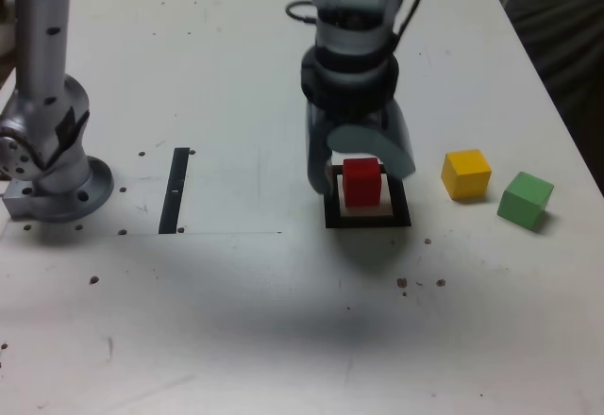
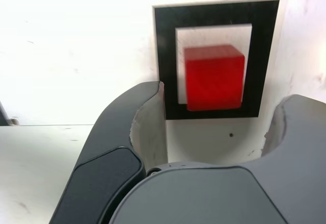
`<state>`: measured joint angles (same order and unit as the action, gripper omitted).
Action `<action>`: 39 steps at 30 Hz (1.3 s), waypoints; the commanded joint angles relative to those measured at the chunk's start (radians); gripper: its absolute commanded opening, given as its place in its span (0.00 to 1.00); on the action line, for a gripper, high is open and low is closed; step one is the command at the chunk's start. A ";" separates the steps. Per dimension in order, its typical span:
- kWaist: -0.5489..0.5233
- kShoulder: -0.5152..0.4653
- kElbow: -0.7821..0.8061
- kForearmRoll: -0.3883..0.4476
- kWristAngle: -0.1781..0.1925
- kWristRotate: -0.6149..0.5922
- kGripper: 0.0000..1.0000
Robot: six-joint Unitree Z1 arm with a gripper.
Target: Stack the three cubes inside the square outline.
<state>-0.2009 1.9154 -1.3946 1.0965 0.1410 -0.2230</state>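
Mid-scene in the exterior view, my grey claw (image 2: 226, 90), blurred, hides the far-left part of the thick black square outline (image 1: 368, 222). My jaws stand well apart, gripping nothing, probably to clear the red matte cube (image 1: 361, 184) set inside as base. Rightward lie the yellow matte cube (image 1: 466, 174), then, slightly nearer, the green matte cube (image 1: 525, 200), both likely awaiting stacking. Red's exact centring I can't tell.
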 commanded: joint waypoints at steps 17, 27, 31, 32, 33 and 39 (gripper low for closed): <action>0.031 0.150 -0.355 0.177 0.056 0.111 0.98; 0.083 0.273 -0.505 0.208 0.033 0.153 0.98; 0.105 0.318 -0.545 0.221 0.015 0.171 0.97; 0.110 0.328 -0.554 0.224 0.011 0.174 0.97; 0.116 0.342 -0.565 0.226 0.005 0.179 0.97; 0.138 0.400 -0.613 0.243 -0.025 0.193 0.96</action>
<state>-0.0673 2.3036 -1.9981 1.3316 0.1215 -0.0329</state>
